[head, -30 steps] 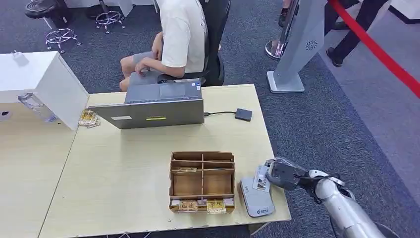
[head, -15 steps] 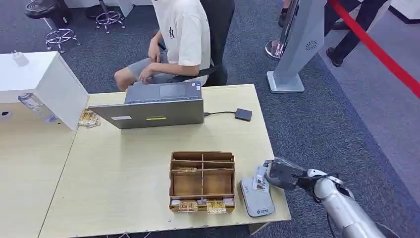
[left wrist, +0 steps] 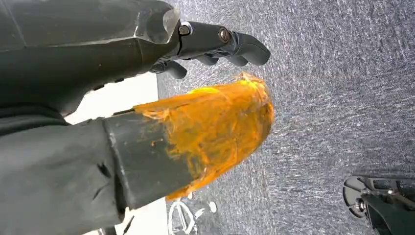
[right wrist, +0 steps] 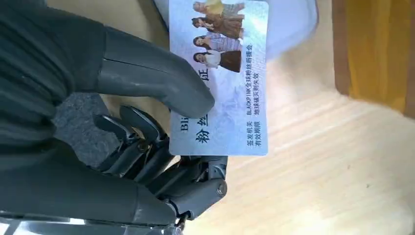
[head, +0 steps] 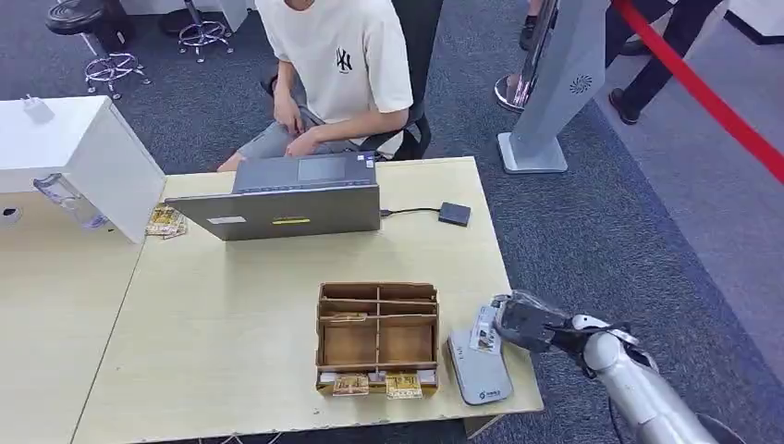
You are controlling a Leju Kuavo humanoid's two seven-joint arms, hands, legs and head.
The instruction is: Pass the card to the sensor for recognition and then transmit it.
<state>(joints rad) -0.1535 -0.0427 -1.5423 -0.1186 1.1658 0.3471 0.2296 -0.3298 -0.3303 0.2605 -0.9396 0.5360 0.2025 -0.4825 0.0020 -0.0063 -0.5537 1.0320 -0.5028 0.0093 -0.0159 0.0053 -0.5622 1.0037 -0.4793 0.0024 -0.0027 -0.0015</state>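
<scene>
At the table's [head: 277, 305] near right corner, my right hand [head: 520, 323] pinches the card [head: 484, 330] just over the grey sensor [head: 481, 372] — my left hand [left wrist: 147, 98] hangs empty, fingers apart.

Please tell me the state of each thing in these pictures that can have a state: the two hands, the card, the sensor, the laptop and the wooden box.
right hand: holds the card, thumb pressed on its face.
card: held at the sensor's edge.
sensor: lies flat on the table, nothing resting on it.
left hand: holds nothing, fingers apart, above carpet.
laptop: open, facing the seated person.
wooden box: open on top, cards in the front slots.
</scene>
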